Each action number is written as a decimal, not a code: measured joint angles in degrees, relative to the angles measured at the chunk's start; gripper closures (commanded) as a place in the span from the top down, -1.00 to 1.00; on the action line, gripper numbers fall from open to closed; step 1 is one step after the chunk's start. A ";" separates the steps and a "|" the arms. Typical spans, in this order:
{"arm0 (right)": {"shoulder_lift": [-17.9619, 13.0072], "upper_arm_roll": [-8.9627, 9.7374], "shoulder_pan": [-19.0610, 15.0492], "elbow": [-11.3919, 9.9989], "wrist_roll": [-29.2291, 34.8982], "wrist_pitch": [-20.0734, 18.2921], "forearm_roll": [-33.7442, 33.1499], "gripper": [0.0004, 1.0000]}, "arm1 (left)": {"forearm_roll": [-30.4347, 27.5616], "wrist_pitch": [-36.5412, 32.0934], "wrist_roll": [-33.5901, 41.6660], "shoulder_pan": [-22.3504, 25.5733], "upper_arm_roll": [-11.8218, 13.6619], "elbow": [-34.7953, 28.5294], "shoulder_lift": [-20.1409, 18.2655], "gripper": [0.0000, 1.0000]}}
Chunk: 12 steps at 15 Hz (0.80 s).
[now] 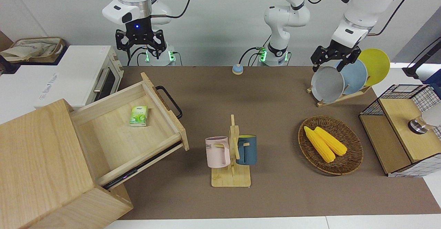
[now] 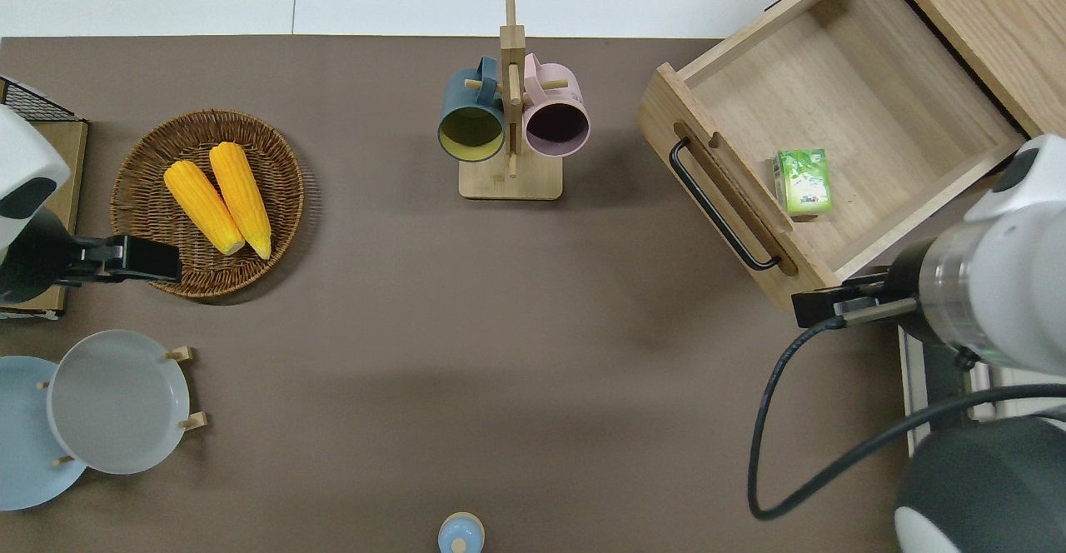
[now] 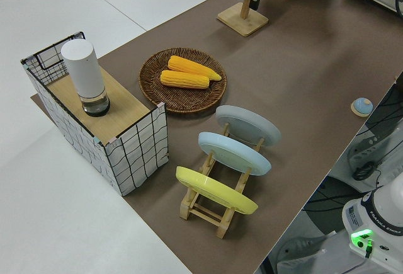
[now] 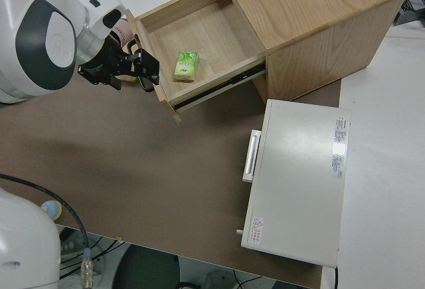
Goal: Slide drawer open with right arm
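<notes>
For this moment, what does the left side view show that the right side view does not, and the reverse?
Only the left side view shows the wire-grid box with a white cylinder on top, the corn basket and three plates on a rack.

Only the right side view shows the drawer pulled open with a green packet inside, the cabinet, the toaster oven and the right gripper, empty.

Both show the brown table mat.

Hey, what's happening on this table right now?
The wide light-wood drawer of the big wooden cabinet stands pulled open, with a small green packet lying inside. The right arm's black two-finger hand is up in the air with its fingers spread, touching nothing, well clear of the drawer's black loop handle. The left arm is parked.
</notes>
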 measured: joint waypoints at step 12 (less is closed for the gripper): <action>-1.75 -5.40 -3.15 -3.47 -4.23 -0.01 7.33 0.97 | 0.00 0.00 0.00 0.00 0.00 0.00 0.00 1.00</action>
